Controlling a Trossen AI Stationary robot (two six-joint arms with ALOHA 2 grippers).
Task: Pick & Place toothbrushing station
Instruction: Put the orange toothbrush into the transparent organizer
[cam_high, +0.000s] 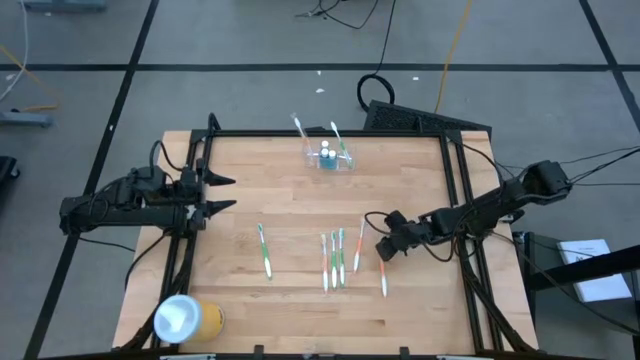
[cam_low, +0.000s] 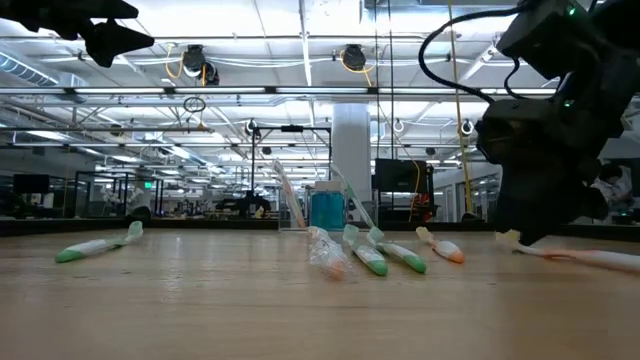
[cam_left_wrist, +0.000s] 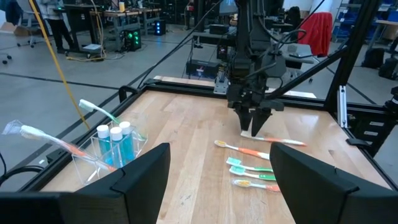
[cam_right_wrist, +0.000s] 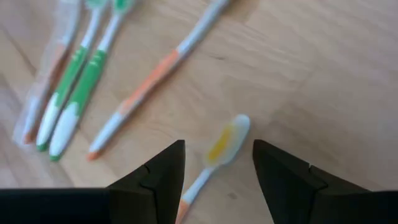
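looking down from the high view: wooden table (cam_high: 300, 200); toothbrushing station (cam_high: 330, 157), clear holder, at the far middle, two brushes leaning out of it. left gripper (cam_high: 222, 194) at the left edge, fingers apart, holding nothing. right gripper (cam_high: 383, 243) low over the right-centre, above an orange-handled toothbrush (cam_high: 383, 277). green toothbrushes (cam_high: 335, 258) lie in a cluster just left of it; one green toothbrush (cam_high: 265, 250) lies alone farther left. yellow cylinder (cam_high: 188, 318) at the near left corner.

low view: station (cam_low: 325, 208) upright at the far middle, blue items inside, possibly small bottles.

left wrist view: station (cam_left_wrist: 112, 146) well apart from the right gripper (cam_left_wrist: 255, 124).

right wrist view: right fingers (cam_right_wrist: 160, 173) apart, straddling the orange brush's head (cam_right_wrist: 225, 140), not closed on it.
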